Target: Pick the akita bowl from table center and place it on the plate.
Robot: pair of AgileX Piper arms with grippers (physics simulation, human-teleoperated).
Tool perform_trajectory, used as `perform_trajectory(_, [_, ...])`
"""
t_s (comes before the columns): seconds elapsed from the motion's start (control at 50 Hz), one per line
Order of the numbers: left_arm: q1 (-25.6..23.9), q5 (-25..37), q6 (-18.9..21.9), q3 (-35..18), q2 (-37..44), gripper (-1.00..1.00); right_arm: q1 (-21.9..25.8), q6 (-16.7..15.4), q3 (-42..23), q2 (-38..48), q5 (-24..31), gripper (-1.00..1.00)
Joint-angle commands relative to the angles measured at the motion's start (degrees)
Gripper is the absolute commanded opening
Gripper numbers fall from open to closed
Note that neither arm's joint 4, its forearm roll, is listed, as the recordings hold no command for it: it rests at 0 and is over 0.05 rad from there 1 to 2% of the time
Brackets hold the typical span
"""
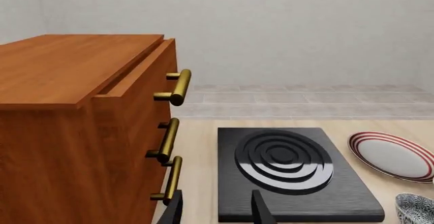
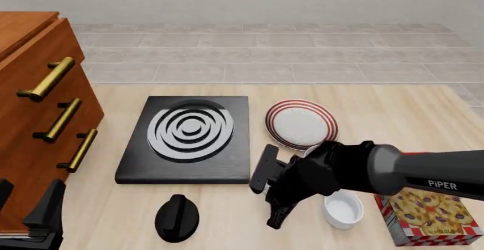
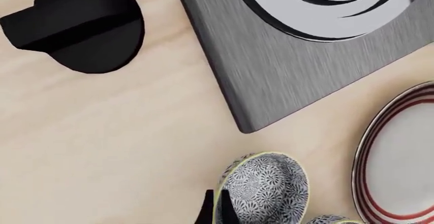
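Bowl: akita bowl (image 3: 266,188) looks light, rigid, glazed, breakable.
Hold: by its thin rim.
Right gripper (image 3: 217,211): pinching that rim.
Left gripper (image 1: 215,209): spread, idle.

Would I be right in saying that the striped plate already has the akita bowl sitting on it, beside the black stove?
Not quite: the plate does sit beside the stove, but it is empty. The right wrist view shows the akita bowl on the table next to the plate, not on it.

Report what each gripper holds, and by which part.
Left gripper: nothing, open. Right gripper: at the rim of the small round grey speckled bowl; whether it grips cannot be told.
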Motion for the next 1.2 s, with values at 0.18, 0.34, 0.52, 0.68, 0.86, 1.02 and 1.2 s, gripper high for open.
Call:
perform_trajectory(0.18, [0.0,0.0,0.0,0.0,-0.02,1.0,1.52,0.83,-4.58,-3.64,7.41,-1.0])
perform_trajectory(0.34, [-0.01,0.0,0.01,0.0,0.01,1.0,2.43,0.21,-6.2,-6.02,11.31,-1.0])
perform_trajectory(0.52, [0.0,0.0,-0.02,0.0,0.0,1.0,-1.15,-4.11,-9.31,-8.3,16.16,-1.0])
perform_trajectory(0.68, [0.0,0.0,0.0,0.0,0.0,1.0,-5.35,-7.45,-14.04,-8.62,19.49,-1.0])
perform_trajectory(0.86, [-0.01,0.0,-0.01,0.0,0.0,1.0,-10.66,-10.47,-20.14,-6.69,21.95,-1.0])
perform_trajectory(1.02, [0.0,0.0,0.0,0.0,0.0,1.0,-14.07,-9.42,-26.84,-3.39,23.55,-1.0])
perform_trajectory(1.2, [0.0,0.0,-0.01,0.0,0.01,1.0,-16.67,-5.22,-33.63,1.87,22.66,-1.0])
